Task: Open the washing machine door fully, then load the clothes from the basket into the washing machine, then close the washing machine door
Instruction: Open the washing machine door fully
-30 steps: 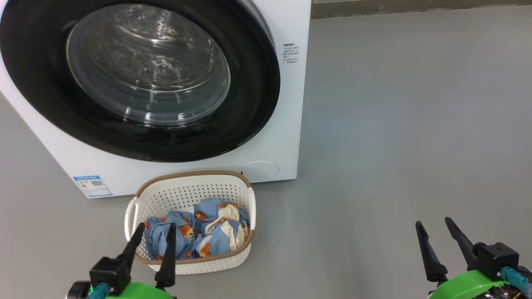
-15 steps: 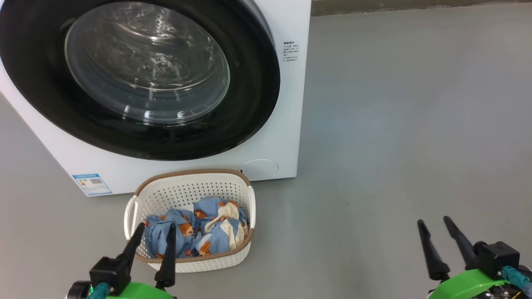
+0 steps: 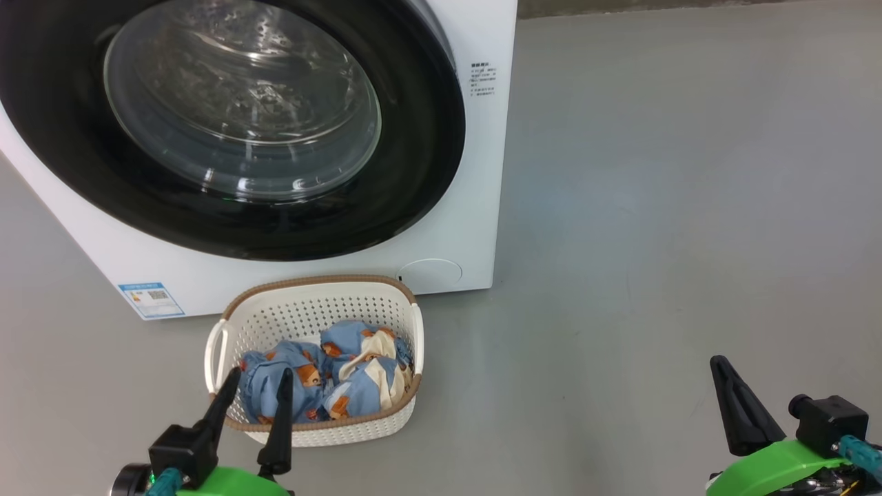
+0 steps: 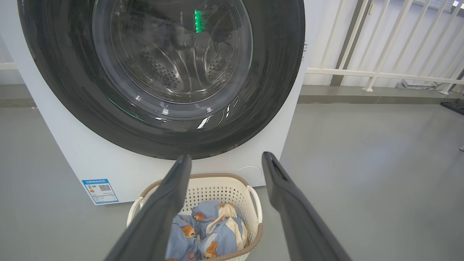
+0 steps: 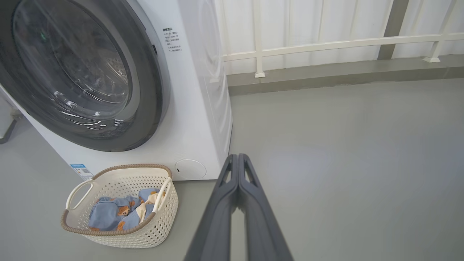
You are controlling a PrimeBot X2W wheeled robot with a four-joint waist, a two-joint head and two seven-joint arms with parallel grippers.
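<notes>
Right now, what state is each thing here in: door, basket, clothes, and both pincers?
washing machine door: ajar
basket: upright on the floor in front of the machine, holding laundry
clothes: crumpled inside the basket, not yet loaded
left pincer: open, empty
right pincer: shut, empty

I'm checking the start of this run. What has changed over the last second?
The right gripper has closed its two fingers together, holding nothing. The head camera tipped slightly, so the whole scene sits a bit higher in its picture; nothing on the floor moved. Unchanged: the left gripper open by the basket, the clothes in it, the washing machine door ajar.
</notes>
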